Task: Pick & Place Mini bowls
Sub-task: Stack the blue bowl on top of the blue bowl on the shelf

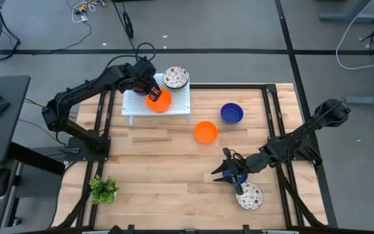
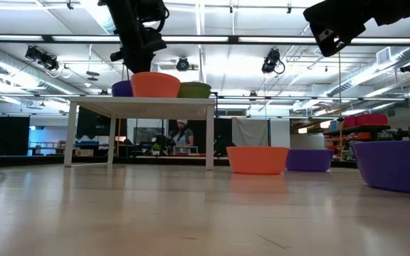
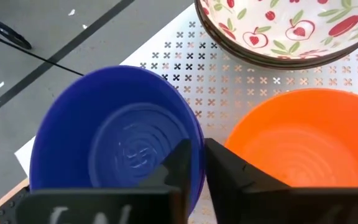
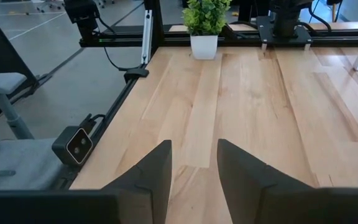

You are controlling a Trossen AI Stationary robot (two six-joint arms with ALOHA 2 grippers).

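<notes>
High: left arm reaches far over rack (image 1: 135, 107), left gripper (image 1: 153, 91) above orange bowl (image 1: 159, 101). Right gripper (image 1: 229, 172) raised, near-right table (image 1: 161, 162).
Left wrist: fingers (image 3: 179, 168) narrowly parted beside blue bowl (image 3: 120, 140) rim.
Right wrist: fingers (image 4: 154, 171) spread, empty; plant (image 4: 205, 25) beyond.

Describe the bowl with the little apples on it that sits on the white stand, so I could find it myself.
Find the white perforated rack at the table's far edge, where the left arm reaches. On its far right corner sits the apple-patterned bowl, stacked on a similar one, beside an orange bowl and a blue bowl. Alone among them, it is white inside with red fruit.
</notes>
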